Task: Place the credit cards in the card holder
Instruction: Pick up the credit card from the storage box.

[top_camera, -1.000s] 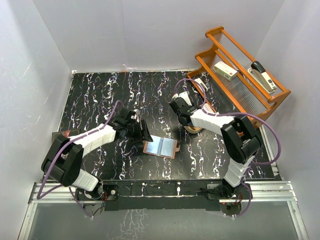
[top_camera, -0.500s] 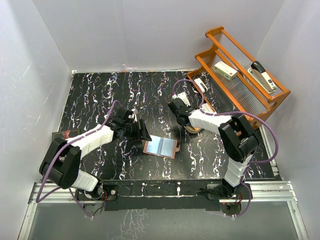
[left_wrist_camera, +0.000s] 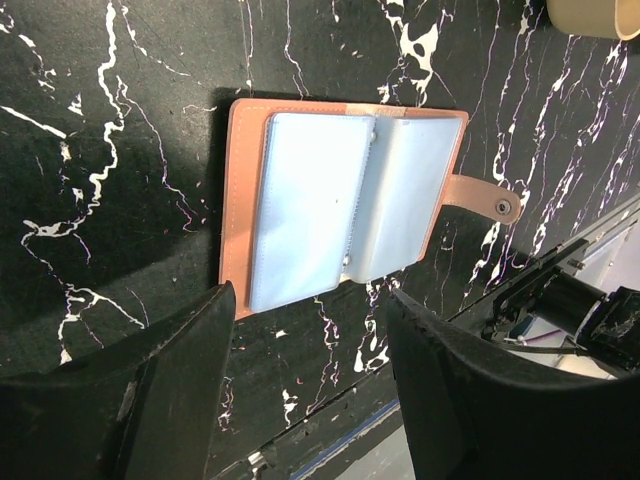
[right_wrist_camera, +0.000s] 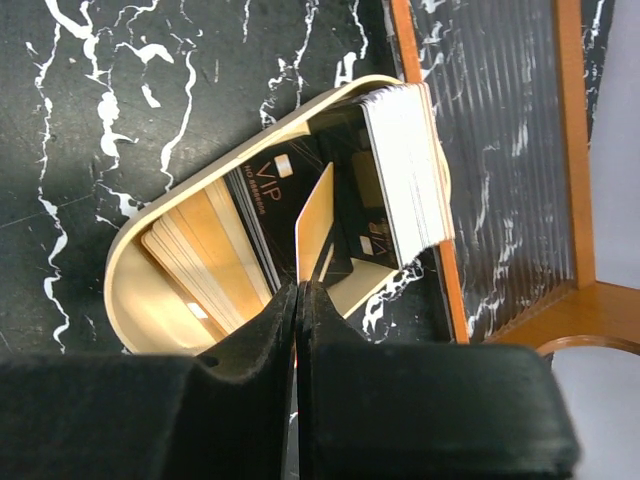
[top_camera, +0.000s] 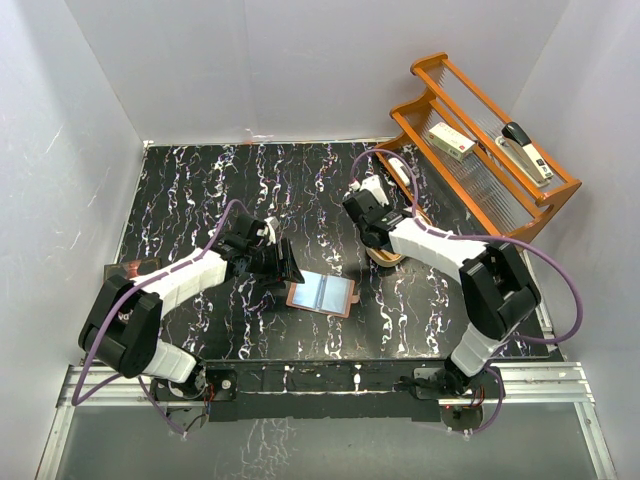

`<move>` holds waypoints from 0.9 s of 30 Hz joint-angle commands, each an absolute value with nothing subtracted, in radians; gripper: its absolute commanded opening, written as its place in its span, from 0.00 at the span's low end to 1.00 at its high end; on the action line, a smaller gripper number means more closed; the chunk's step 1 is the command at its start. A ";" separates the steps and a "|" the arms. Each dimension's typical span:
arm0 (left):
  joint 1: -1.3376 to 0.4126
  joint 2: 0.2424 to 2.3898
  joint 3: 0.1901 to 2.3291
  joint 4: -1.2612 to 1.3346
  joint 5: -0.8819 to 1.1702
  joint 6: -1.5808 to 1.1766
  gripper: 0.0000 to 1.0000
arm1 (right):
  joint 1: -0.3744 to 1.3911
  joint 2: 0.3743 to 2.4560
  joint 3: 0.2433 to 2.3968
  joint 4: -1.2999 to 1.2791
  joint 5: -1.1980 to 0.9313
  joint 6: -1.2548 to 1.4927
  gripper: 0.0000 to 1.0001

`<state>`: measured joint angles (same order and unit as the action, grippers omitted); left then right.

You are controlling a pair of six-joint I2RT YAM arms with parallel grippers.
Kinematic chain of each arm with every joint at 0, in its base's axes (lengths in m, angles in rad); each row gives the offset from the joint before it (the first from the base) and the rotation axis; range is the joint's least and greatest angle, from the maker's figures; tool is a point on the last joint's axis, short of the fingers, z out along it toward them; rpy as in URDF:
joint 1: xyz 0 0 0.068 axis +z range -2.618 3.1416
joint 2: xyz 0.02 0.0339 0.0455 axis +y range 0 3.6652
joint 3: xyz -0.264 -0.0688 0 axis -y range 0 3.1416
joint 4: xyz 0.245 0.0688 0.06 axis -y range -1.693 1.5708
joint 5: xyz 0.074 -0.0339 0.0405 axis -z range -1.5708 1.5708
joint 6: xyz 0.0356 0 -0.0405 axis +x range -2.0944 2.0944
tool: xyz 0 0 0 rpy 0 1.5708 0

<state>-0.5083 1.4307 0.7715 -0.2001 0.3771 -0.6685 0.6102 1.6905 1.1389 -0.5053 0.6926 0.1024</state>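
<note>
**A:** Where is the card right now?

**B:** The orange-gold card (right_wrist_camera: 315, 225) stands on edge in the tan dish (right_wrist_camera: 130, 262), leaning over a black card (right_wrist_camera: 265, 195) marked VIP. Its lower edge runs into the seam between the fingers of the right gripper (right_wrist_camera: 297, 288). They are clenched together, so I read that as a pinch on the card.

**A:** And where does it have to go?

**B:** The card holder (top_camera: 322, 293) lies open and flat on the table (top_camera: 200, 180), clear pockets up, between the two arms. From the right gripper it lies to the left and nearer the bases, apart from the dish. Its long axis runs across the table, a little tilted, with the snap tab pointing toward the right arm's side.

**A:** Which arm is closer to it?

**B:** The left one. The left gripper (left_wrist_camera: 310, 300) hangs over the holder's left end with its jaws spread and nothing in them. I cannot tell whether it touches the leather.

**A:** So what does the next move depend on?

**B:** I'd say lifting the card clear of the dish rim, then carrying it leftward and turning it to match a pocket. I cannot see which way the pockets open.
</note>
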 commanded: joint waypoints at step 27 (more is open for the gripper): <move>-0.505 1.103 0.719 0.197 0.746 -0.351 0.64 | 0.612 1.358 1.246 -0.755 0.413 0.171 0.00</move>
<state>-0.5076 1.1675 0.7101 0.1276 0.6544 -0.4675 0.6075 1.4429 1.1770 -0.7292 0.5407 0.1333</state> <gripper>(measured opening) 0.641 0.008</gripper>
